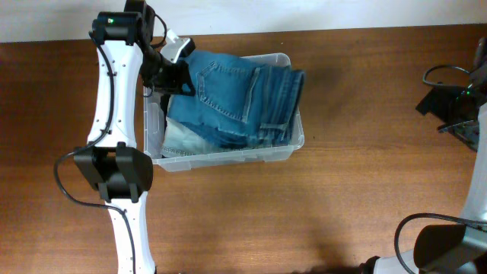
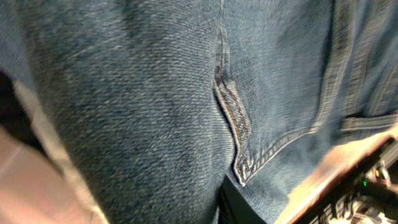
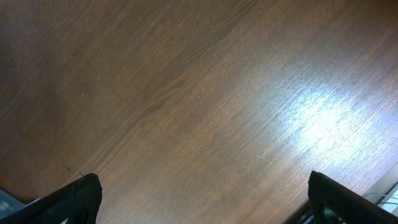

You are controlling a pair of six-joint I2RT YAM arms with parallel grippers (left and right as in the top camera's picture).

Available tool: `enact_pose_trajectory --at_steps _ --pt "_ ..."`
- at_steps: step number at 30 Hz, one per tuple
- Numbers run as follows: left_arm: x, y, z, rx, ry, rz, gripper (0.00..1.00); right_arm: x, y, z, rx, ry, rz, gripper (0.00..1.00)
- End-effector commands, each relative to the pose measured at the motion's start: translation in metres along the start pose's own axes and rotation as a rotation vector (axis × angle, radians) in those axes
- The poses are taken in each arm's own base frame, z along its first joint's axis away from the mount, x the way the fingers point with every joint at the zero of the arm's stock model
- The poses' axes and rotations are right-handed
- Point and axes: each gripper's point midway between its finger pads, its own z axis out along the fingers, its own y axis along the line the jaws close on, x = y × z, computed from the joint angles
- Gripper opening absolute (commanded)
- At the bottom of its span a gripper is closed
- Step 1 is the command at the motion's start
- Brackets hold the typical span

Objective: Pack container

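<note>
The clear plastic container [image 1: 228, 157] stands on the wooden table, left of centre. Folded blue jeans [image 1: 228, 95] fill it, lying over a paler garment [image 1: 179, 141]. My left gripper [image 1: 176, 76] is at the container's back left corner, down on the left edge of the jeans. In the left wrist view the denim [image 2: 137, 93] fills nearly the whole frame, and a dark finger shows at bottom centre between its folds, so the gripper looks shut on the jeans. My right gripper [image 3: 202, 199] is open and empty over bare table at the far right [image 1: 449, 106].
The table's back edge and a pale wall run just behind the container. Cables lie by the right arm [image 1: 437, 72]. Bare wood [image 1: 365, 152] lies between the container and the right arm.
</note>
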Motion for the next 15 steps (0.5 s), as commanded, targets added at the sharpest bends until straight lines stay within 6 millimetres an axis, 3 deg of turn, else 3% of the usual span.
enact_pose_trajectory --at_steps 1,4,5,7,15 --pt "0.006 0.032 -0.004 -0.158 0.015 -0.208 0.26 0.000 -0.002 -0.004 -0.002 -0.011 0.014 0.98" --pt "0.006 0.033 -0.004 -0.162 0.013 -0.233 0.35 0.000 -0.002 -0.004 -0.003 -0.011 0.014 0.98" --pt "0.007 0.034 -0.004 -0.167 0.014 -0.233 0.45 0.000 -0.002 -0.004 -0.002 -0.011 0.014 0.98" --pt "0.009 0.042 -0.006 -0.214 0.016 -0.262 0.46 0.000 -0.002 -0.004 -0.002 -0.011 0.014 0.98" --pt "0.009 0.044 -0.007 -0.230 0.016 -0.281 0.10 0.000 -0.002 -0.004 -0.002 -0.011 0.014 0.98"
